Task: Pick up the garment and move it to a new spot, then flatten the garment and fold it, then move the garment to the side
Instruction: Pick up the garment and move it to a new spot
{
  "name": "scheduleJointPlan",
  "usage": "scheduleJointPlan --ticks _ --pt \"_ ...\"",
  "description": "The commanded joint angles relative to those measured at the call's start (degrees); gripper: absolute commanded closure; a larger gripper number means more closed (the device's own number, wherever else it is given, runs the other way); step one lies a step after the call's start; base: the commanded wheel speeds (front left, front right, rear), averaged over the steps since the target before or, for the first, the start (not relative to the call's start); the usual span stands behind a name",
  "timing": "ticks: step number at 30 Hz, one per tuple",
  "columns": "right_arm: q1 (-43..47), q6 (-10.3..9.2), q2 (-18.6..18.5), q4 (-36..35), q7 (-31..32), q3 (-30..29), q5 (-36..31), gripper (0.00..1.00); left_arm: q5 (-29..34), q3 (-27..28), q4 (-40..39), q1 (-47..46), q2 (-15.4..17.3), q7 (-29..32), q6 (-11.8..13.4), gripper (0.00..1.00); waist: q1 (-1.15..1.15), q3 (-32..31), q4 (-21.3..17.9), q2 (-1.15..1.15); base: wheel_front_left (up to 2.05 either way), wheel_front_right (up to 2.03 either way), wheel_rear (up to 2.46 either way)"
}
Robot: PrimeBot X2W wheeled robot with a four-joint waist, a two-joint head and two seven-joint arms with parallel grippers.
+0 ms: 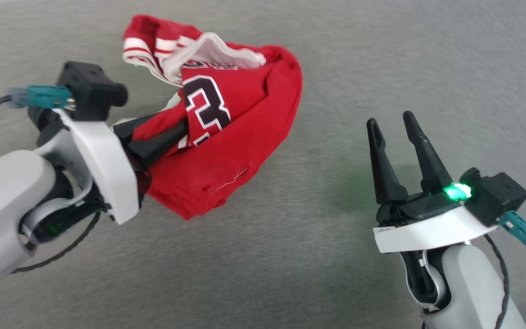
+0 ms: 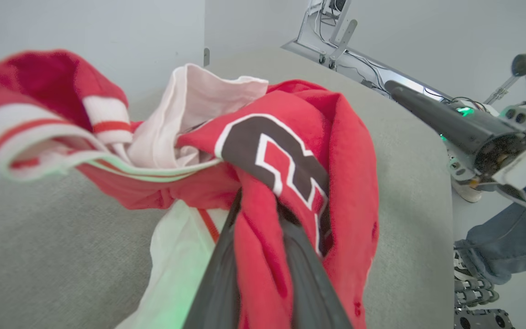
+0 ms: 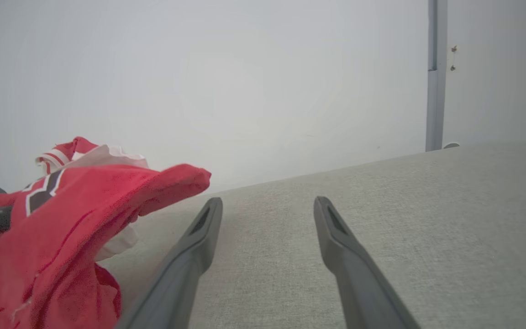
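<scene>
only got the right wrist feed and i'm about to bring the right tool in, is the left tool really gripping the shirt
Observer: Yes. In the left wrist view the left tool is shut on a bunched fold of the garment, with red cloth pinched in it.
Operator: where's my tool relative to the shirt from above
Observer: In the head view your right tool is open off to the garment's right. Bare grey surface lies between them, so there is no contact.
Operator: anyone near the table
Observer: Yes. The left wrist view shows a person's leg in jeans just beyond the surface's edge.
</scene>
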Motion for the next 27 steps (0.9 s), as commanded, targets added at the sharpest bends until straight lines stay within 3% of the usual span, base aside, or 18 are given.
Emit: scheduleJointPlan --ticks 1,12,19,24,25,26,27 --pt "0.3 -0.02 0.0 -0.9 -0.1 0.1 1.0 0.00 1.1 -0.4 0.6 -0.8 -0.5 0.7 0.1 1.00 0.00 2.8 -4.0 0.00 0.00 0.00 0.00" --pt "3.5 -0.02 0.0 -4.9 -0.1 -0.4 5.6 0.00 8.1 -1.3 6.6 4.3 -1.0 11.3 0.1 1.00 0.00 7.3 -11.5 0.00 0.00 0.00 0.00" --pt "4.2 -0.02 0.0 -6.0 -0.1 0.5 7.2 0.00 8.9 -2.2 9.6 6.2 -0.1 16.9 0.4 1.00 0.00 8.3 -13.3 0.00 0.00 0.00 0.00" --pt "4.4 -0.02 0.0 -6.1 -0.1 0.1 7.3 0.00 9.0 -2.3 10.4 5.9 0.4 17.2 0.5 1.00 0.00 8.0 -12.9 0.00 0.00 0.00 0.00" --pt "4.2 -0.02 0.0 -5.9 -0.1 0.1 7.0 0.00 8.7 -2.2 10.6 5.5 0.4 16.1 0.5 0.82 0.00 7.7 -12.5 0.00 0.00 0.00 0.00" --pt "4.0 -0.02 0.0 -5.7 -0.1 0.0 6.7 0.00 8.7 -2.0 10.7 4.8 0.4 14.8 0.5 0.19 0.00 7.5 -12.1 0.00 0.00 0.00 0.00" --pt "3.8 -0.02 0.0 -5.5 -0.1 -0.1 6.4 0.00 8.1 -1.8 10.9 4.1 0.3 13.6 0.5 0.00 0.00 7.1 -11.6 0.00 0.00 0.00 0.00"
